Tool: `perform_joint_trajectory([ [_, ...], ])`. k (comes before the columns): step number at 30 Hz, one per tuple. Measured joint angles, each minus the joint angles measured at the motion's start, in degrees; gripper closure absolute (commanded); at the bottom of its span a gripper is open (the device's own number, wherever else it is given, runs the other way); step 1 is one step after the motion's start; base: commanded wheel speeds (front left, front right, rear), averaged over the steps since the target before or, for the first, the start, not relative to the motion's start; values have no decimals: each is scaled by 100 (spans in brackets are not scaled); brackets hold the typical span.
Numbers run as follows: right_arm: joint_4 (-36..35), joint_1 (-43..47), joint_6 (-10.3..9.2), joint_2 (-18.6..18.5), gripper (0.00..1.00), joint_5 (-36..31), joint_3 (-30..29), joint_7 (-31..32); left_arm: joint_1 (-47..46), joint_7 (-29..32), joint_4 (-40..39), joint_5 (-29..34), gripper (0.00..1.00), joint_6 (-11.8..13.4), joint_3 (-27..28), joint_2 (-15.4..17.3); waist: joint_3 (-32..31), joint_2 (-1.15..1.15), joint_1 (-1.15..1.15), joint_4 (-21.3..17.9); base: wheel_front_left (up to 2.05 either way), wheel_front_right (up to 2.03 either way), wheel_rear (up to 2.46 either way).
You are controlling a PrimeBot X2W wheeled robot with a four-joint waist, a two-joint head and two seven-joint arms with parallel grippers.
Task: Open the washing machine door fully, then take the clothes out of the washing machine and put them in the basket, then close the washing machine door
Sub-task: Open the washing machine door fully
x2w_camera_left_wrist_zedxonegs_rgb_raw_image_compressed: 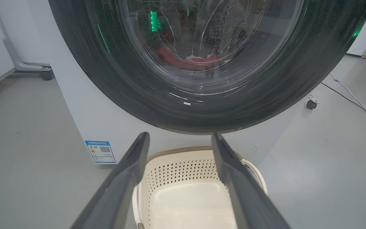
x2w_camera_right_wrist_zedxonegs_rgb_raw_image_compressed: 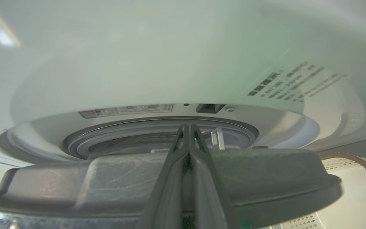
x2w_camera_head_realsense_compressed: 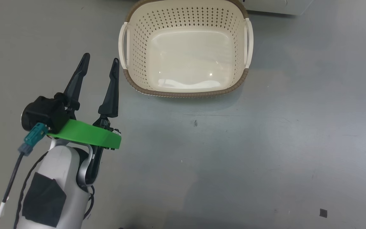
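Observation:
The basket (x2w_camera_head_realsense_compressed: 186, 92) stands empty on the grey floor, cream with a brown rim. My left gripper (x2w_camera_head_realsense_compressed: 101, 60) hangs open just left of it, holding nothing. In the left wrist view its fingers (x2w_camera_left_wrist_zedxonegs_rgb_raw_image_compressed: 132, 171) frame the basket (x2w_camera_left_wrist_zedxonegs_rgb_raw_image_compressed: 183, 165) under the washing machine door (x2w_camera_left_wrist_zedxonegs_rgb_raw_image_compressed: 145, 92). Through the door's glass, red clothes (x2w_camera_left_wrist_zedxonegs_rgb_raw_image_compressed: 186, 60) lie in the drum. My right gripper (x2w_camera_right_wrist_zedxonegs_rgb_raw_image_compressed: 187, 127) is shut with nothing between its tips. It lies across the edge of the door (x2w_camera_right_wrist_zedxonegs_rgb_raw_image_compressed: 113, 181), which stands ajar from the washing machine (x2w_camera_right_wrist_zedxonegs_rgb_raw_image_compressed: 170, 63). The tips point at the grey rubber ring (x2w_camera_right_wrist_zedxonegs_rgb_raw_image_compressed: 84, 140).
A blue label (x2w_camera_left_wrist_zedxonegs_rgb_raw_image_compressed: 100, 152) sits low on the machine's white front. A wheeled stand (x2w_camera_left_wrist_zedxonegs_rgb_raw_image_compressed: 43, 74) is at the far left, and a caster (x2w_camera_left_wrist_zedxonegs_rgb_raw_image_compressed: 311, 103) and a floor cable (x2w_camera_left_wrist_zedxonegs_rgb_raw_image_compressed: 354, 98) are at the right. The basket's corner (x2w_camera_right_wrist_zedxonegs_rgb_raw_image_compressed: 354, 178) shows beside the door.

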Motion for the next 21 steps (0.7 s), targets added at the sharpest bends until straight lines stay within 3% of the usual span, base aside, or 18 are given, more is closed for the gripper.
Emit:
perform_joint_trajectory([
  [10, 274, 112, 350, 9, 100, 291, 43, 501, -44, -1, 51, 45, 0, -31, 121, -8, -116, 0, 0, -62, 0, 0, 0],
  [21, 406, 432, 565, 261, 100, 573, 118, 1046, -42, -1, 160, 135, 0, -51, 164, -20, -360, 0, 0, -175, 0, 0, 0],
])
